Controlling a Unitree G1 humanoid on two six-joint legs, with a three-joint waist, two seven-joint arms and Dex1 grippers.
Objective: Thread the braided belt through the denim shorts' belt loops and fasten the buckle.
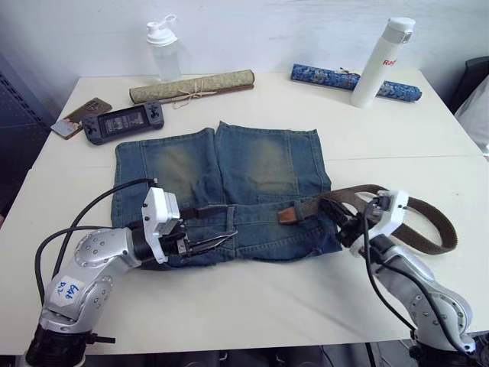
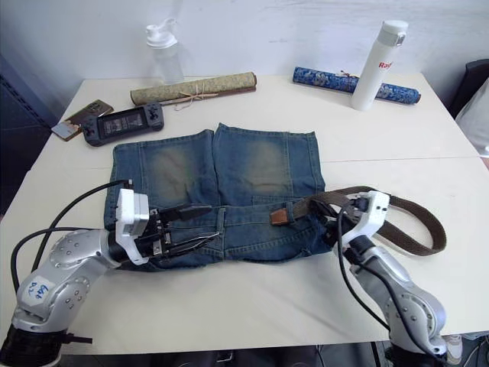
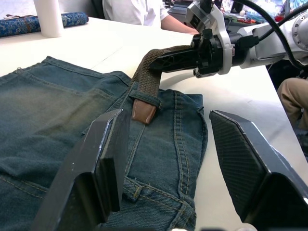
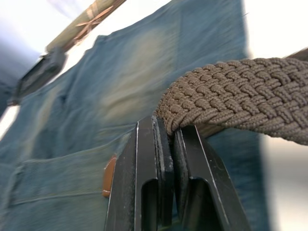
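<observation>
The denim shorts [image 1: 252, 164] lie flat mid-table, waistband toward me. The braided belt [image 1: 432, 229] curves in a big loop on the table to their right. Its tan leather tip [image 3: 143, 110] has come through one of the belt loops [image 3: 144, 98] on the right part of the waistband. My right gripper [image 1: 342, 216] is shut on the belt just right of that loop, and the strap [image 4: 240, 91] bends over its fingers [image 4: 144, 163]. Over the waistband's left half, my left gripper [image 1: 231, 222] stands open and holds nothing, short of the tan tip. The buckle is hidden.
Along the far edge stand a clear shaker bottle [image 1: 163, 47], a tan rolled mat [image 1: 191, 86], a blue rolled mat [image 1: 351, 81] and a white bottle [image 1: 382, 61]. A handheld game console [image 1: 122, 122] and a phone [image 1: 80, 116] lie far left. A person in white [image 3: 139, 12] sits beyond the table.
</observation>
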